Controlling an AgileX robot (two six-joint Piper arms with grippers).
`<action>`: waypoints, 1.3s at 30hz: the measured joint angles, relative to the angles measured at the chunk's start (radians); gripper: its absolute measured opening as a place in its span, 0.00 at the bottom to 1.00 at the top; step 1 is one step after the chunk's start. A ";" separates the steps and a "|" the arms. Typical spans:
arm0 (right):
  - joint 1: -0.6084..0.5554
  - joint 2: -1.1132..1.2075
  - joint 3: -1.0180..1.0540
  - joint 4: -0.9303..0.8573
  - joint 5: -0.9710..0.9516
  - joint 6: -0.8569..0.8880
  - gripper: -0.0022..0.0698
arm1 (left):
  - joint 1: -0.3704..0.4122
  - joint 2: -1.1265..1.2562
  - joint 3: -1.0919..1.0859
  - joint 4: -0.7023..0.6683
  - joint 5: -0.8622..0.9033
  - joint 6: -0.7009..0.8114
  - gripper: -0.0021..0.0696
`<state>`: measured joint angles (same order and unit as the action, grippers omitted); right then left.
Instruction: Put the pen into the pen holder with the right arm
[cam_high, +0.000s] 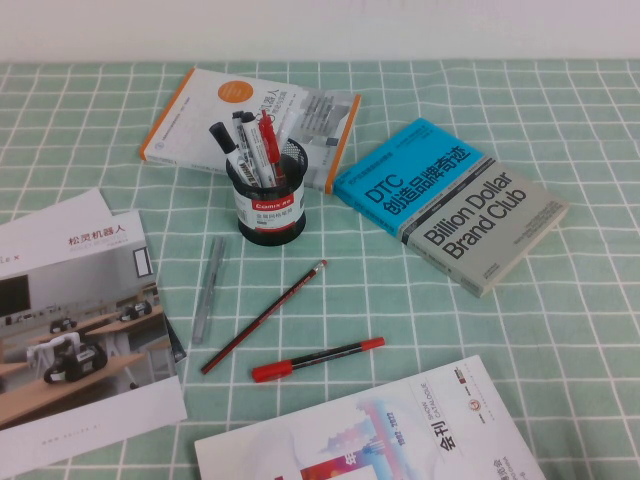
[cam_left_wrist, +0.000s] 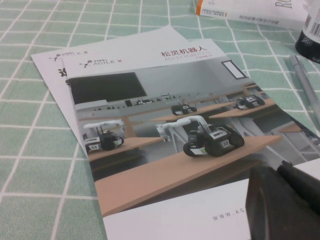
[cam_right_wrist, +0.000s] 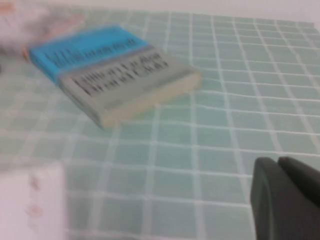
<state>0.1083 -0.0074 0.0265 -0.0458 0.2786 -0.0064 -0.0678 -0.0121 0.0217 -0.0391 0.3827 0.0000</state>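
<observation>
The pen (cam_high: 318, 359), black with a red cap and red end tip, lies flat on the green checked cloth near the table's front middle. The pen holder (cam_high: 266, 200), a black mesh cup with a white label, stands upright behind it with several markers inside; its edge shows in the left wrist view (cam_left_wrist: 311, 42). No arm shows in the high view. My left gripper (cam_left_wrist: 277, 172) hovers over a brochure, fingers together and empty. My right gripper (cam_right_wrist: 277, 162) hovers over bare cloth right of the blue book, fingers together and empty. The pen is out of both wrist views.
A dark-red pencil (cam_high: 265, 316) and a grey pen (cam_high: 209, 288) lie between the holder and the pen. A blue-grey book (cam_high: 450, 200) lies to the right, an orange-edged book (cam_high: 250, 115) behind, a brochure (cam_high: 75, 320) at left, a white magazine (cam_high: 380, 440) in front.
</observation>
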 joint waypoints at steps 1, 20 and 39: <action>0.000 0.000 0.000 0.056 -0.013 0.006 0.00 | 0.000 0.000 0.000 0.000 0.000 0.000 0.02; 0.002 0.009 -0.082 0.780 -0.060 -0.018 0.00 | 0.000 0.000 0.000 0.000 0.000 0.000 0.02; 0.035 0.789 -0.866 0.532 0.630 -0.215 0.00 | 0.000 0.000 0.000 0.000 0.000 0.000 0.02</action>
<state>0.1432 0.7812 -0.8400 0.4858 0.9086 -0.2211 -0.0678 -0.0121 0.0217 -0.0391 0.3827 0.0000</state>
